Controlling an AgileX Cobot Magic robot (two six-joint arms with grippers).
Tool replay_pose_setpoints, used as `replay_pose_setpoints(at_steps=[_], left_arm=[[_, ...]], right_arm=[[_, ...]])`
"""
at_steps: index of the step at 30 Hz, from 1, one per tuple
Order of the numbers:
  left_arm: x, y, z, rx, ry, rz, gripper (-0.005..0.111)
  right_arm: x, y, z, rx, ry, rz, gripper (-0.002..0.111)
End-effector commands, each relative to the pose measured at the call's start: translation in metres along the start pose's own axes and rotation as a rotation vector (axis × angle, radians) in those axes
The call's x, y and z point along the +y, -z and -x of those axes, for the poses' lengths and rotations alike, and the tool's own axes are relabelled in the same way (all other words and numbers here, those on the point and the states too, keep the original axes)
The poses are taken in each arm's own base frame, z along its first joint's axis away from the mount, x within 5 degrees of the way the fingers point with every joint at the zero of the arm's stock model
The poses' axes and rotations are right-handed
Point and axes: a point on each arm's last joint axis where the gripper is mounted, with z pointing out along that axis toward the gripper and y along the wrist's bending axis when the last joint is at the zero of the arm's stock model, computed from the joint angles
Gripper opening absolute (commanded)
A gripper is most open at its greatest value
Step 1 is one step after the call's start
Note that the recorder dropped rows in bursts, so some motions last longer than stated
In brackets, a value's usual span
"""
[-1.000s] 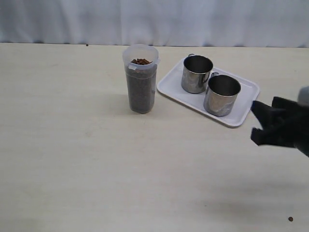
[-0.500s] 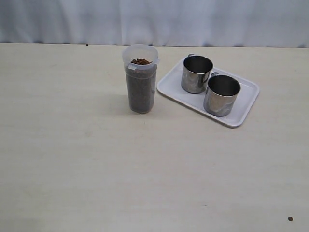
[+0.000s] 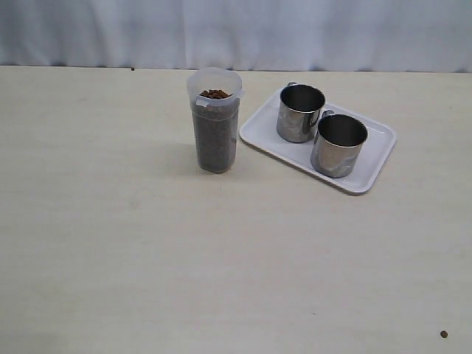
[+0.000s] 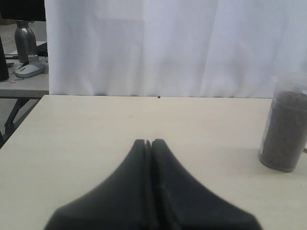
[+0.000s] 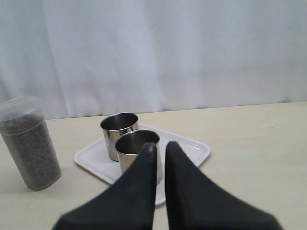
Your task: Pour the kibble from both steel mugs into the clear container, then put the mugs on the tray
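Pale wood-grain table [image 3: 110, 258] under soft, even light, a pleated white curtain [image 3: 236, 33] hanging right along its far edge, and past the curtain's end, beyond a table corner, there's a grey desk [image 4: 24, 86] carrying a metal bottle [image 4: 25, 36] and a computer mouse [image 4: 29, 70].

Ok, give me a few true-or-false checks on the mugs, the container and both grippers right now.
1. Both steel mugs stand upright on the tray. True.
2. The clear container lies tipped over. False: it stands upright on the table, apart from the tray.
3. The kibble fills the container nearly to its rim. True.
4. The right gripper holds a mug. False: it is shut on nothing, clear of the mugs.
5. The left gripper is open. False: it is shut.
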Motion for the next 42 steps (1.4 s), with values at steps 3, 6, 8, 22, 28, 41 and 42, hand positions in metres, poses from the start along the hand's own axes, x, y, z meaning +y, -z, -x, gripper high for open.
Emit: replay_pose_setpoints(at_steps=[3,6,8,22,28,41,42], left_arm=[[0.000,0.000,0.000,-0.009,-0.003,-0.007,0.000],[0.000,0.000,0.000,-0.009,-0.003,-0.007,0.000],[0.000,0.000,0.000,-0.009,-0.003,-0.007,0.000],[0.000,0.000,0.000,-0.009,-0.003,-0.007,0.000],[0.000,0.000,0.000,-0.009,-0.003,-0.007,0.000],[0.000,0.000,0.000,-0.009,-0.003,-0.007,0.000],[0.000,0.000,0.000,-0.009,-0.003,-0.007,0.000]], right_arm=[[-0.001,0.000,-0.002,0.006,-0.010,-0.007,0.005],[-0.001,0.000,-0.002,0.006,-0.010,-0.007,0.005],[-0.001,0.000,-0.002,0.006,-0.010,-0.007,0.005],[-0.001,0.000,-0.002,0.006,-0.010,-0.007,0.005],[-0.001,0.000,-0.002,0.006,-0.010,-0.007,0.005],[-0.012,0.002,-0.001,-0.013,-0.001,-0.216,0.005],[-0.013,0.002,0.000,-0.012,0.013,-0.221,0.005]])
